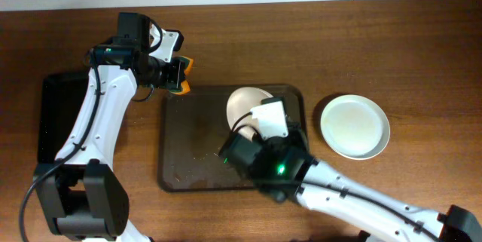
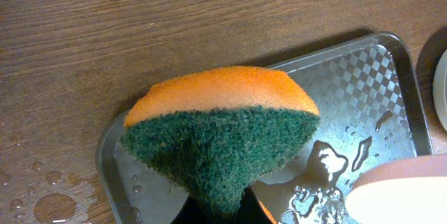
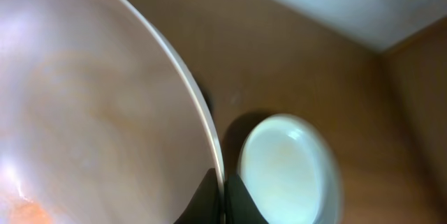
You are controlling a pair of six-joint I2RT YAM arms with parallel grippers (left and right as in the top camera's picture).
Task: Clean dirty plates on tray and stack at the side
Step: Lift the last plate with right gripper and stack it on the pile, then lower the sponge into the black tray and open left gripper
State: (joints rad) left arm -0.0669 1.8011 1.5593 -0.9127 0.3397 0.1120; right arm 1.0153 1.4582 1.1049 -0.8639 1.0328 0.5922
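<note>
My right gripper (image 3: pixel 223 195) is shut on the rim of a white plate (image 3: pixel 91 112) and holds it tilted above the dark brown tray (image 1: pixel 188 144); the plate also shows in the overhead view (image 1: pixel 245 105). A faint orange smear sits at the plate's lower left. Another white plate (image 1: pixel 354 125) lies flat on the table to the right of the tray, also seen in the right wrist view (image 3: pixel 286 172). My left gripper (image 1: pixel 177 75) is shut on an orange and green sponge (image 2: pixel 220 126) above the tray's far left corner. A third plate is not visible.
A smaller black tray (image 1: pixel 56 114) lies at the left under my left arm. The brown tray's wet floor (image 2: pixel 363 77) holds water drops and puddles. Water drops lie on the wooden table (image 2: pixel 42 196) beside the tray.
</note>
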